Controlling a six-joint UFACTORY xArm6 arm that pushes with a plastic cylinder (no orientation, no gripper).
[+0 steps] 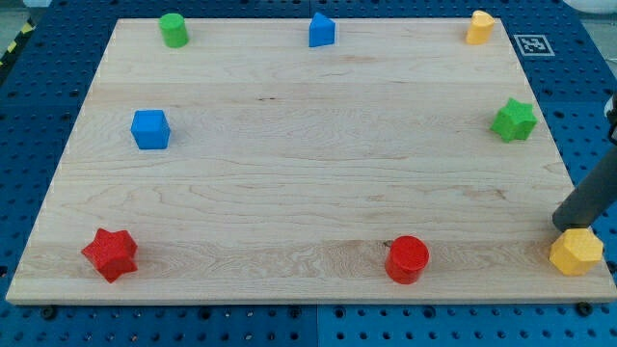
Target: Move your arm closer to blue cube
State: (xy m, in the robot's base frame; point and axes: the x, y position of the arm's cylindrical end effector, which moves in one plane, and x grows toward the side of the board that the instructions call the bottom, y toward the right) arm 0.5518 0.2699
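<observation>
Tip (561,226) far right of blue cube (150,129), beside yellow block (576,253).

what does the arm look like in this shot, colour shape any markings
Only the end effector shows: a straight, dark charcoal rod, round in section with a matte finish, entering from the view's right edge. My tip is its blunt lower end, beside the yellow block. I see no cables, labels or markings on it; the rest of the arm is out of frame.
</observation>
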